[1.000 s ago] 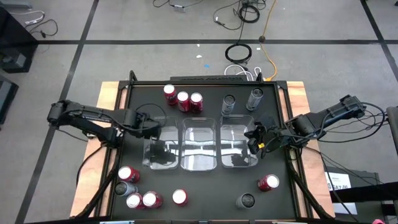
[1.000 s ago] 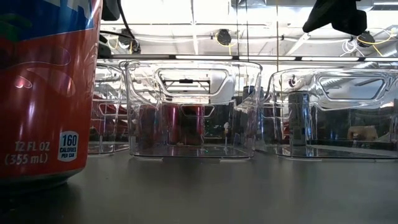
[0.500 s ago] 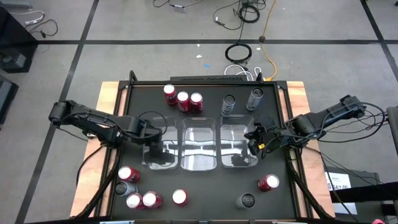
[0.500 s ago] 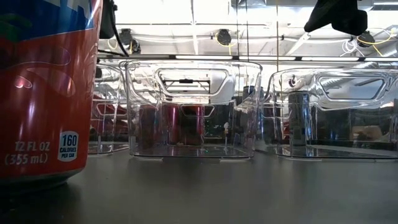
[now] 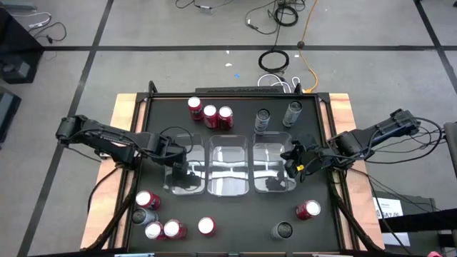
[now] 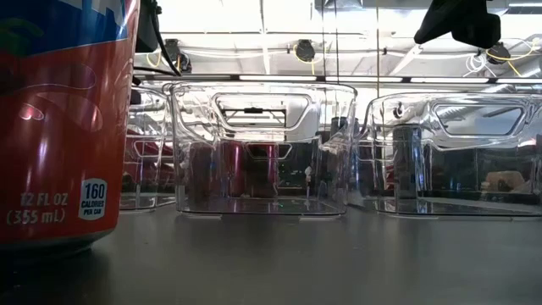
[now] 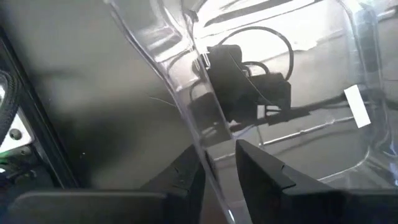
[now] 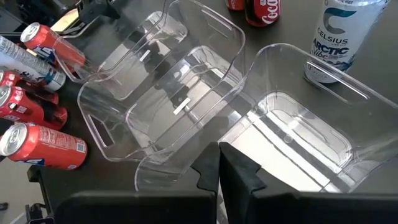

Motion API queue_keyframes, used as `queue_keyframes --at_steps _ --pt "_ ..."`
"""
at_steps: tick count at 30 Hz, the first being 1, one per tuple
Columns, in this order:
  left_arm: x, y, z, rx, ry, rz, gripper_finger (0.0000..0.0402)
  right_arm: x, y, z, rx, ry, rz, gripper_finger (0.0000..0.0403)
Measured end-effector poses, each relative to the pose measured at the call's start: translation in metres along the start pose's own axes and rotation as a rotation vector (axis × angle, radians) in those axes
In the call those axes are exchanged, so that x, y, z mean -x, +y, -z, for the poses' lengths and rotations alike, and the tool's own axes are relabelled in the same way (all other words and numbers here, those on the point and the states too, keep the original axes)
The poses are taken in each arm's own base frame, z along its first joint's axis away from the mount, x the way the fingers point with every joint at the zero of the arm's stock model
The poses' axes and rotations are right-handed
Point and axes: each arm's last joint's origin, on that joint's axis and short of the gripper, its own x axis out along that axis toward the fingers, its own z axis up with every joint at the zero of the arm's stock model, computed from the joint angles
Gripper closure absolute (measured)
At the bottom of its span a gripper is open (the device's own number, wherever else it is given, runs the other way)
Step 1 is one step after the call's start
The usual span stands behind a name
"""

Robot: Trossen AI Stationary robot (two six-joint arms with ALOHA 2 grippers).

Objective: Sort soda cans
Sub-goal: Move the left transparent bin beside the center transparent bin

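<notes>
Three clear bins stand side by side mid-table: the left bin [image 5: 187,173], the middle bin [image 5: 230,171] and the right bin [image 5: 275,171], all without cans. Red soda cans [image 5: 210,114] and grey cans [image 5: 293,112] stand at the far side. More cans [image 5: 155,230] are clustered near left, all standing upright, and one red can [image 6: 59,127] fills the low view's left. My left gripper [image 5: 178,170] points down over the left bin's left wall, fingers astride it. My right gripper [image 5: 293,160] hangs shut and empty above the right bin's right rim. My left gripper [image 7: 217,155] comes from above, one finger [image 7: 261,171] inside the left bin and the other finger [image 7: 183,177] outside it, with the left wall's rim [image 7: 200,134] between them. The outer finger lies against the wall. The bin stands flat on the table.
A red can [image 5: 308,209] and a dark can [image 5: 283,230] stand near right. A black frame [image 5: 150,93] edges the dark tabletop. Open table lies between the bins and the near cans. Cables lie on the floor beyond the far edge.
My left gripper has come down and a little toward the near edge, onto the left bin's left wall. The bins and cans have stayed where they were.
</notes>
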Motion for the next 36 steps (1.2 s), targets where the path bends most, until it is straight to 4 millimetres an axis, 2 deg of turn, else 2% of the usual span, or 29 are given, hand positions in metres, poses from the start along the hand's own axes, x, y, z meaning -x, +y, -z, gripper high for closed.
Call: queue_keyframes --at_steps 11,17,27,36 --pt "0.0 0.002 -0.001 -0.049 -0.003 -0.023 0.038 0.0 0.0 0.0 -0.006 -0.003 -0.005 0.0399" --pt "0.0 0.002 -0.001 -0.055 -0.003 -0.023 0.038 0.0 0.001 0.0 -0.007 -0.003 -0.006 0.0399" --pt "0.0 0.01 -0.004 0.111 -0.012 -0.095 0.0379 0.0 0.001 0.0 -0.014 -0.003 -0.005 0.0399" --pt "0.0 0.008 -0.005 0.228 -0.027 -0.073 0.0379 0.0 0.001 0.0 -0.009 0.017 -0.017 0.0399"
